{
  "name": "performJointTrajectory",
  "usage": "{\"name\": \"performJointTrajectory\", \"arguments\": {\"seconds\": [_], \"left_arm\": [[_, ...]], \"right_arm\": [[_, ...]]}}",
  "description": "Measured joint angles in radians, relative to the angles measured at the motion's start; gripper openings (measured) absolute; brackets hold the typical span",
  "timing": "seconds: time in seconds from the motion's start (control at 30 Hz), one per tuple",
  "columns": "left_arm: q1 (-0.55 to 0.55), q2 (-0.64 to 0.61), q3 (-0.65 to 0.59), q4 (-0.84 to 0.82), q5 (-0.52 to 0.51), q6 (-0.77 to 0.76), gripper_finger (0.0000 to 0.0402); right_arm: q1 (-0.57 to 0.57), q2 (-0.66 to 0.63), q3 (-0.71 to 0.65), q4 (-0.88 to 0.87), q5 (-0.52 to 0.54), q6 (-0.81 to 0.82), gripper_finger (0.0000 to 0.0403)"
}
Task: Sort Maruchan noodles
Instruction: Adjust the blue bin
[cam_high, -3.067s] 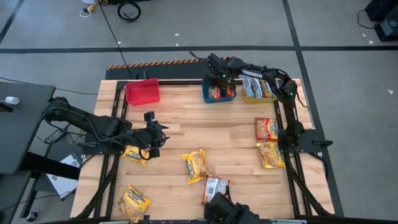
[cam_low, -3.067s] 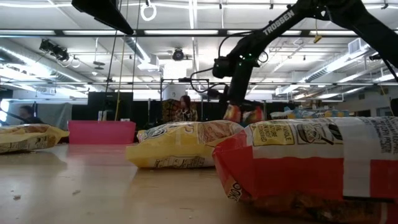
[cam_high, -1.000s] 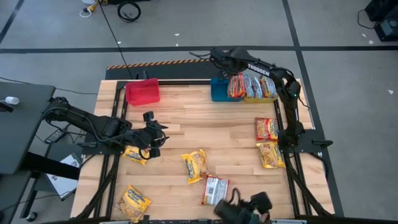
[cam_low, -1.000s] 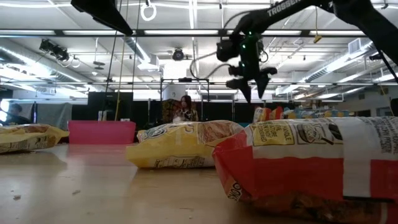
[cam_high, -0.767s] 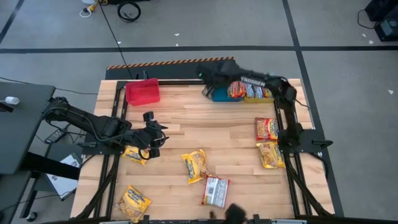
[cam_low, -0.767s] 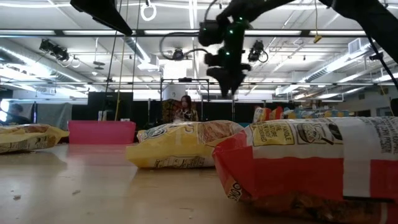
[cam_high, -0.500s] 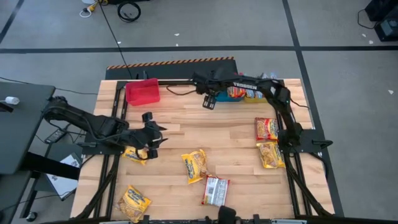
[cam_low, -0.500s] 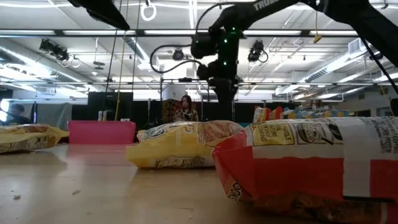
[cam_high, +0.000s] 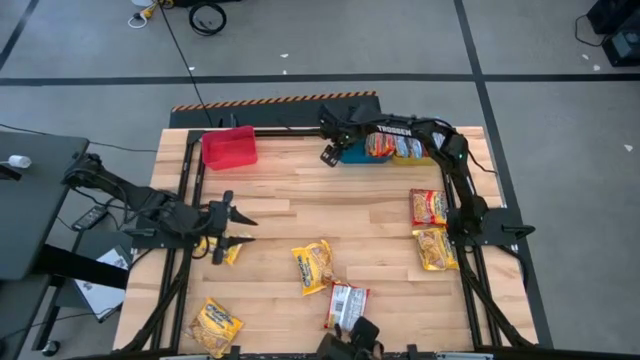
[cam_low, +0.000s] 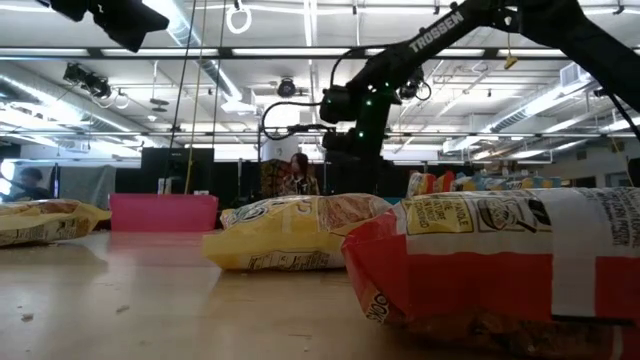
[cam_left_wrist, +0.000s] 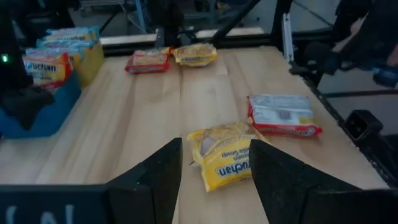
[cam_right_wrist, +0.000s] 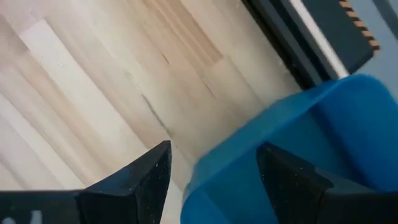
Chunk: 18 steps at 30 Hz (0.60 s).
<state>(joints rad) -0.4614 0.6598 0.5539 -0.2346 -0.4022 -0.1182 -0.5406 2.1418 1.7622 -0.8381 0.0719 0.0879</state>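
High view: the right gripper (cam_high: 328, 154) hangs over the table's (cam_high: 300, 200) far edge, just beside the blue bin (cam_high: 353, 152), fingers spread and empty. Right wrist view shows those fingers (cam_right_wrist: 149, 171) apart over bare wood with the blue bin's wall (cam_right_wrist: 298, 143) between and beyond them. The left gripper (cam_high: 232, 229) sits at the table's left side, fingers parted, holding nothing, just beside a yellow packet (cam_high: 228, 250). Left wrist view looks past its open fingers (cam_left_wrist: 163, 171) at a yellow packet (cam_left_wrist: 225, 154) and a silver-and-red packet (cam_left_wrist: 283, 115).

Noodles: red packets (cam_high: 380, 147) stand in the blue bin, pale ones (cam_high: 412, 148) in the yellow bin next to it. Loose on the table lie a red packet (cam_high: 428, 206) and a yellow one (cam_high: 435, 248) at right, a yellow one (cam_high: 314, 265) and a silver-red one (cam_high: 347, 303) in the middle, another yellow (cam_high: 215, 324) at the near left corner. A red bin (cam_high: 229, 147) stands far left.
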Motion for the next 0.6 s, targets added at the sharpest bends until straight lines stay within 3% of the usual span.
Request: {"name": "performJointTrajectory", "arguments": {"seconds": [0.23,0.43,0.6], "left_arm": [[0.035,-0.013,-0.005,0.018,-0.002,0.021,0.0189],[0.089,-0.013,-0.005,0.048,0.007,0.027,0.0189],[0.103,-0.013,-0.005,0.046,0.007,0.016,0.0189]], "right_arm": [[0.031,0.000,-0.050,0.196,-0.095,0.080,0.0240],[0.071,0.000,-0.050,0.375,-0.103,0.095,0.0240],[0.082,-0.018,-0.029,0.328,-0.072,0.041,0.0240]]}}
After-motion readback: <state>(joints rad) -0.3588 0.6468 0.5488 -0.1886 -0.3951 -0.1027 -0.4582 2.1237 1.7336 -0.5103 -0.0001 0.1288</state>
